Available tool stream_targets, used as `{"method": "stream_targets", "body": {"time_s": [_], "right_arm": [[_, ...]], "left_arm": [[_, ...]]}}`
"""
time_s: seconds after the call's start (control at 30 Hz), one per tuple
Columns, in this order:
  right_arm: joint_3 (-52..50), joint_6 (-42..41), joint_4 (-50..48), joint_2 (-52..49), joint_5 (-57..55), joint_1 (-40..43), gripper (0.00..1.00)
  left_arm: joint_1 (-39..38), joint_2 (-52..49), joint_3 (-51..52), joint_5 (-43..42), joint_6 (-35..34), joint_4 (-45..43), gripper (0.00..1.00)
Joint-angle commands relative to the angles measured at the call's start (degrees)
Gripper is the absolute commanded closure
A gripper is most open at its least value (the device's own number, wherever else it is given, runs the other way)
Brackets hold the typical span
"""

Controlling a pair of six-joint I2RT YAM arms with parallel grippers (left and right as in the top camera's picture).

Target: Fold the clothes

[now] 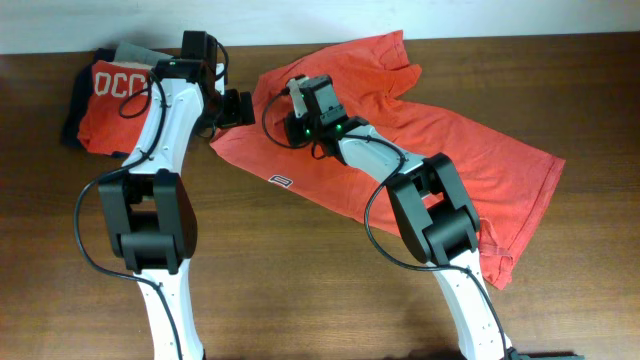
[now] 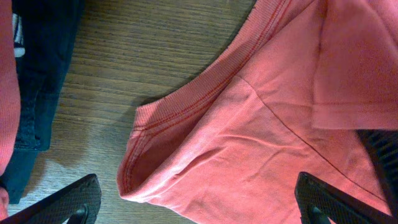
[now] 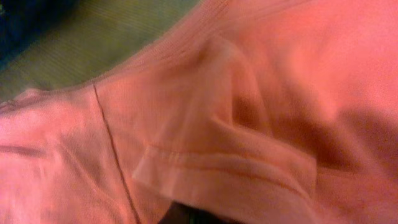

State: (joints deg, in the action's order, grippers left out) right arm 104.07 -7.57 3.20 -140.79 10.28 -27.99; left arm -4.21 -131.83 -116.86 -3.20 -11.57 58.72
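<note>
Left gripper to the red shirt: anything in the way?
Nothing visible. The left gripper hangs, jaws open, right above the T-shirt at its ribbed edge, with bare table beside it. The other clothes lie off to the side, not in between.

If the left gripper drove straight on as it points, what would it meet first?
Probably the ribbed collar of the T-shirt, lying on the table right ahead of the open left gripper. Depth is unclear, but nothing sits between.
</note>
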Motion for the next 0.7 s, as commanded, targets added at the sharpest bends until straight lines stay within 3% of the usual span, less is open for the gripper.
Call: {"method": "stream_targets", "body": {"time_s": [0.0, 0.13, 0.3, 0.5, 0.67], "right_arm": [[0.8, -0.5, -3.6, -0.4, -7.3, 1.4, 0.96], [0.8, -0.5, -8.9, -0.4, -15.4, 3.8, 0.96], [1.4, -0.5, -12.5, 0.3, -13.4, 7.5, 0.96], [2.0, -0.5, -9.0, 5.6, -4.7, 11.3, 0.87], [2.0, -0.5, 0.5, 10.7, 2.3, 12.3, 0.86]], "left_arm": [[-0.1, 0.2, -0.2, -0.4, 0.5, 0.1, 0.01], [-0.1, 0.2, -0.2, -0.4, 0.5, 0.1, 0.01], [-0.1, 0.2, -0.2, -0.4, 0.5, 0.1, 0.01], [-0.1, 0.2, -0.2, -0.4, 0.5, 0.1, 0.01], [-0.1, 0.2, -0.2, -0.4, 0.5, 0.1, 0.01]]}}
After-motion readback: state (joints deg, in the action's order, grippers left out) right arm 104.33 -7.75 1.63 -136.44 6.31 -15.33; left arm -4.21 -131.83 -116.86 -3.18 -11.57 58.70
